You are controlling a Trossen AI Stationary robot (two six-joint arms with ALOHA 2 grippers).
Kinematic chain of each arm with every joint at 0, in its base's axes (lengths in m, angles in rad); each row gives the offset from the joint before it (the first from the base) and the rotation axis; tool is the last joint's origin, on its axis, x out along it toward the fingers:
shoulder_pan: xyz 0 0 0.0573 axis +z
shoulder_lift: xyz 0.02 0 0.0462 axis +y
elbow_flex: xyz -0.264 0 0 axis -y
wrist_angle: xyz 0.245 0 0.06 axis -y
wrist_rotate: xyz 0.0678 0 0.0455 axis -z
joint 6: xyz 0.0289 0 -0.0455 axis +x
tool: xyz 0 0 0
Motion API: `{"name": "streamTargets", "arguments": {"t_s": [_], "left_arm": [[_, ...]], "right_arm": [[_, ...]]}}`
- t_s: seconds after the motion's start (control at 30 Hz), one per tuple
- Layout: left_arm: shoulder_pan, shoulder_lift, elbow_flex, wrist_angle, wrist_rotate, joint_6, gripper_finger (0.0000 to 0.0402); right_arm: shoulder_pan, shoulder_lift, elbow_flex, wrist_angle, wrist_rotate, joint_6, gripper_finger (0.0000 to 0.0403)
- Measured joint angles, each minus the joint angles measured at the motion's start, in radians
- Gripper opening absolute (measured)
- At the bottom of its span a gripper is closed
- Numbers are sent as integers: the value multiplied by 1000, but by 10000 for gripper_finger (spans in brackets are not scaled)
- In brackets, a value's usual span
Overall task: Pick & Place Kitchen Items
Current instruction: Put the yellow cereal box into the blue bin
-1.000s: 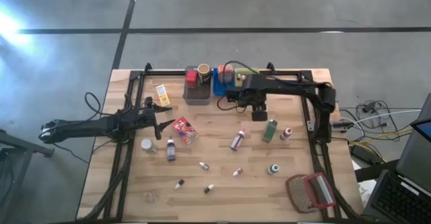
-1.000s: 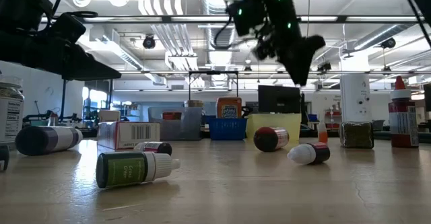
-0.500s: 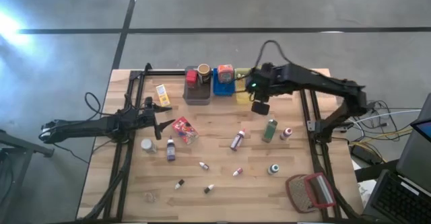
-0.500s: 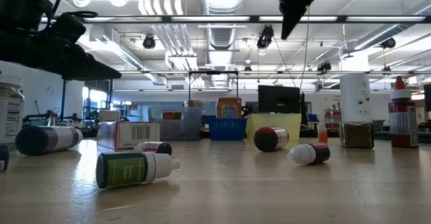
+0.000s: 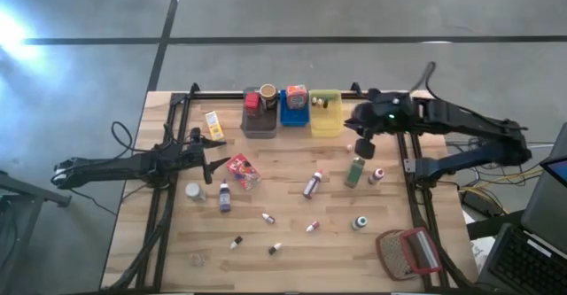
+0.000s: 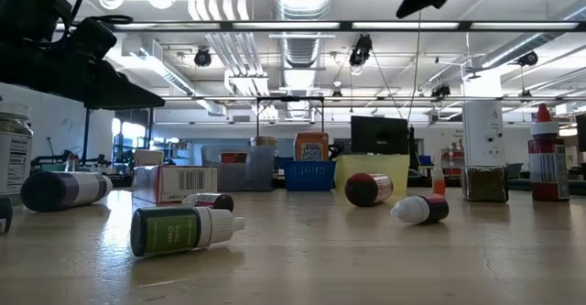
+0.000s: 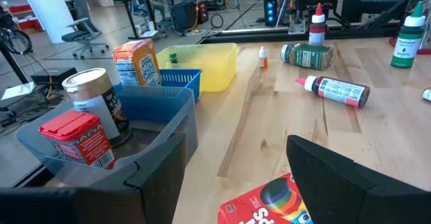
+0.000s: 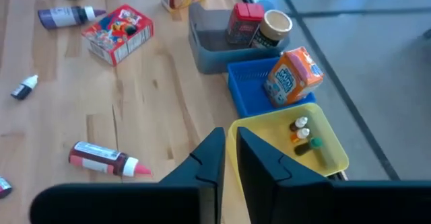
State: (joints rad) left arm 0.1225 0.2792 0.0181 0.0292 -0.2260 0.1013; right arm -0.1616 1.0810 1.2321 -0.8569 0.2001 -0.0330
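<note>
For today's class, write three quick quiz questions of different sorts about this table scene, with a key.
1. True or false: the orange carton stands in the blue bin.
2. Which holds the tiny bottles? A) grey bin B) blue bin C) yellow bin
3. Fill in: the right pincer is ___, with nothing between its fingers.

Key:
1. True.
2. C, the yellow bin; the grey bin holds a red-lidded tin and a jar.
3. Shut. It hangs above the table beside the yellow bin; the left pincer waits near the red packet.
</note>
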Motion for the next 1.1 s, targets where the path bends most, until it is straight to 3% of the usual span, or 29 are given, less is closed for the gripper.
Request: {"name": "streamTargets", "arguments": {"t_s": [0.37, 0.63, 0.97, 1.1], "left_arm": [[0, 0, 0, 0, 0, 0, 261], [0, 0, 0, 0, 0, 0, 261], [0, 0, 0, 0, 0, 0, 261], [0, 0, 0, 0, 0, 0, 261]], "right_arm": [[0, -379, -285, 83, 0, 21, 34], [0, -573, -354, 49, -4, 52, 47], [0, -749, -441, 28, -139, 49, 60], [0, -787, -445, -25, -147, 49, 66]]}}
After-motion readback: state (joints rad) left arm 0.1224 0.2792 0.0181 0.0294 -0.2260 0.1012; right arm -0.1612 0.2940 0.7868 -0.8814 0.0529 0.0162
